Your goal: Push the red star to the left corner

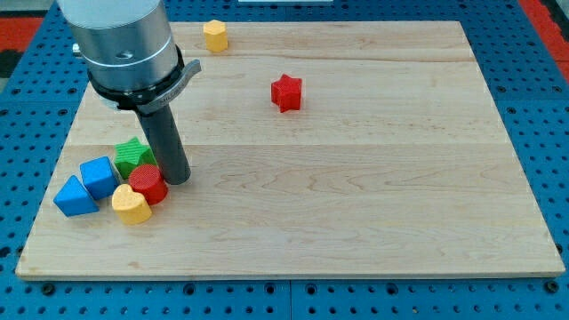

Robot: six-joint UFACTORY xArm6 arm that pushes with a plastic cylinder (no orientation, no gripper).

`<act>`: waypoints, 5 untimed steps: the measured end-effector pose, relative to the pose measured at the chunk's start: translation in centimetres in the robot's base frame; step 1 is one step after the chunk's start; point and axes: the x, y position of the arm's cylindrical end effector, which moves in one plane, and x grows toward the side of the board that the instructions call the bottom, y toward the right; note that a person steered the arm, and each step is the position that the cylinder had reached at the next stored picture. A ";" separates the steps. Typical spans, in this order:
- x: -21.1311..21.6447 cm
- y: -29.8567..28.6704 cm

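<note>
Pale wooden bench sits on a blue pegboard. I carry no end effector, only a dark rod gripping nothing; my tip rests beside the red cylinder and the green block. Close by lie a yellow heart, blue cube and blue triangular block. Well apart, toward the view's top, stands the red star; a yellow block sits near the top edge.

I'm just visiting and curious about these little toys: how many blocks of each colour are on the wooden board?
Red: 2, the red star block and the red cylinder block
Yellow: 2, the yellow heart block and the yellow block at the view's top
Blue: 2, the blue cube block and the blue wedge block
Green: 1, the green block
Total: 7
</note>
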 end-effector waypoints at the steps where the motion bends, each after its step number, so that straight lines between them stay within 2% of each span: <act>1: -2.3 10.7; 2: -6.3 19.6; 3: -13.0 20.3; 4: -14.8 11.4; 5: -14.5 0.3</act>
